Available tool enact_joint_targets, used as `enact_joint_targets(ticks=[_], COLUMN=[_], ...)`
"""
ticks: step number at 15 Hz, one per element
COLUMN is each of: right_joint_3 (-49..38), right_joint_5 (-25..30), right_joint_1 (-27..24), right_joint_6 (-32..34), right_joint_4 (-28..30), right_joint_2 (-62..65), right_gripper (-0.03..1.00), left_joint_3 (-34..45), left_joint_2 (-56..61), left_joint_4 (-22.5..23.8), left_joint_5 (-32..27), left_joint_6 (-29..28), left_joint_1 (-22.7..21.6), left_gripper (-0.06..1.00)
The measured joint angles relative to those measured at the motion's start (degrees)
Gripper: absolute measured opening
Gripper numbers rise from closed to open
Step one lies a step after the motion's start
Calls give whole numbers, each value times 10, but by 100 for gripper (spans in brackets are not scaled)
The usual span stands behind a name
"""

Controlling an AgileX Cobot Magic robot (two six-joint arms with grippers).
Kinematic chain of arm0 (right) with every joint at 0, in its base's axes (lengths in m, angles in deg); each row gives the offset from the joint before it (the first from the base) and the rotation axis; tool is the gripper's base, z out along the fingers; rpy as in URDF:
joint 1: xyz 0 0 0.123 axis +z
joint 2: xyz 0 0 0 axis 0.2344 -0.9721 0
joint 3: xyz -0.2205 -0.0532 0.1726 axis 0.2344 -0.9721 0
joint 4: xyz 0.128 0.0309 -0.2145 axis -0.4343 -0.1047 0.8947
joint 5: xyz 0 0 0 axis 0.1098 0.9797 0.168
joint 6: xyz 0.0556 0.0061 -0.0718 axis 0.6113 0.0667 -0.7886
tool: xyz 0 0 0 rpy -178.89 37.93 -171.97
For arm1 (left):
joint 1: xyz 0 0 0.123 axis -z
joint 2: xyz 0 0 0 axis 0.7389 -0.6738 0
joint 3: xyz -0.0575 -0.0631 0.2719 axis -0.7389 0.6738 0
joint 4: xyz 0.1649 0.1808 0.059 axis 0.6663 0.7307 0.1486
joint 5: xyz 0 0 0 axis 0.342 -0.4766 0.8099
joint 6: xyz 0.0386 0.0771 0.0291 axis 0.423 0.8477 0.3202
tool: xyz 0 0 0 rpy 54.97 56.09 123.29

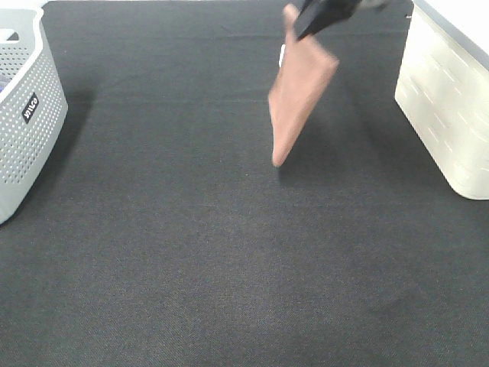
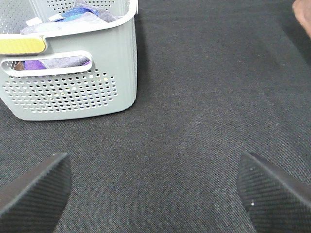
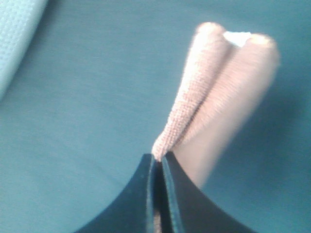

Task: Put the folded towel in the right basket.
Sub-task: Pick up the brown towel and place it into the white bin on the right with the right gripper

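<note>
Above the far middle of the dark bench [image 1: 191,252], the folded towel [image 1: 302,95] hangs from the right gripper [image 1: 308,27], pinched at its top edge and slanting down to a low corner. Whether that corner clears the bench surface cannot be confirmed. The towel is pinkish-brown and sits between the two baskets, nearer the right basket [image 1: 443,115] but apart from it and outside its wall. The right wrist view confirms the grasp: both fingers are pressed together on the towel's folded edge, and the layers dangle beyond the tips, somewhat blurred. The right basket is cream, with smooth sides, and stands at the bench's right edge — its inside is not visible. The left gripper [image 2: 153,194] is spread wide with nothing between its fingers, poised over bare bench. Just ahead of it stands the left basket [image 2: 97,82], a perforated grey one holding purple and blue cloths [image 2: 80,12].
</note>
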Motion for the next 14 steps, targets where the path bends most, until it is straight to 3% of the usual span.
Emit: enact_joint_targets(ticks=[1, 5, 9, 12, 14], right_joint_3=[0, 98, 175, 180, 180], right_joint_5=[0, 39, 39, 40, 40], right_joint_1=[0, 0, -11, -81, -150], right_joint_6=[0, 46, 59, 60, 49], right_joint_4=[0, 143, 221, 205, 162], right_joint_2=[0, 19, 36, 56, 68], right_gripper=[0, 0, 0, 0, 0], left_joint_3=[0, 0, 0, 0, 0], left_joint_2=[0, 0, 0, 0, 0], left_joint_4=[0, 0, 0, 0, 0], left_joint_5=[0, 0, 0, 0, 0], left_joint_6=[0, 0, 0, 0, 0], left_joint_1=[0, 0, 0, 0, 0], left_gripper=[87, 87, 87, 87, 87])
